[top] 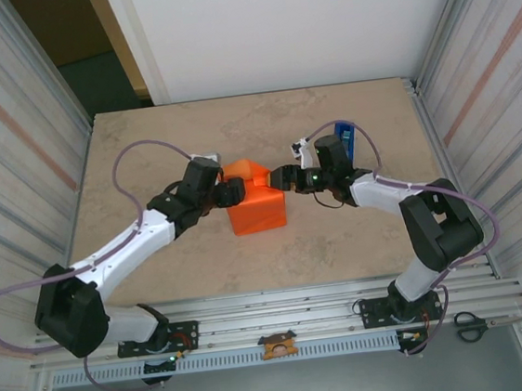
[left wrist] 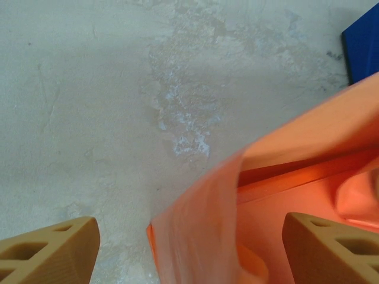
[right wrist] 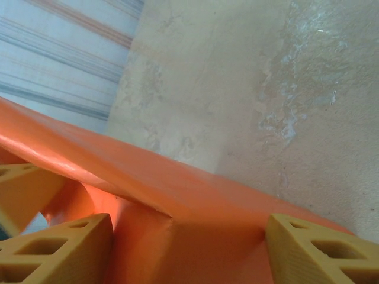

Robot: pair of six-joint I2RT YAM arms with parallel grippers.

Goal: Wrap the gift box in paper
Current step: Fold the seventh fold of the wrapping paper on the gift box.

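Here we are at the middle of the desk (top: 144, 152), where the paper (top: 258, 213) sits bunched up into a blocky orange bundle. The gift box is somewhere under it, and I can't make it out through the folds.

Left hand (top: 233, 191) is at the bundle's far left corner, spread wide. On its wrist camera one finger (left wrist: 50, 251) hangs over bare desk, the other (left wrist: 331, 248) is over the paper, and a raised flap stands between them, touching neither that I can see.

Right hand (top: 286, 178) comes in from the opposite side at the far right corner, nearly nose to nose with the left. It is spread too. Its two fingers (right wrist: 59, 248) straddle a smooth fold of paper that fills the gap between them, and whether they squeeze it I can't tell.

Blue tape dispenser (top: 347, 138) stands behind the right arm, towards the desk's far right corner. Scissors (top: 471, 326) lie on the metal rail off the near right corner.
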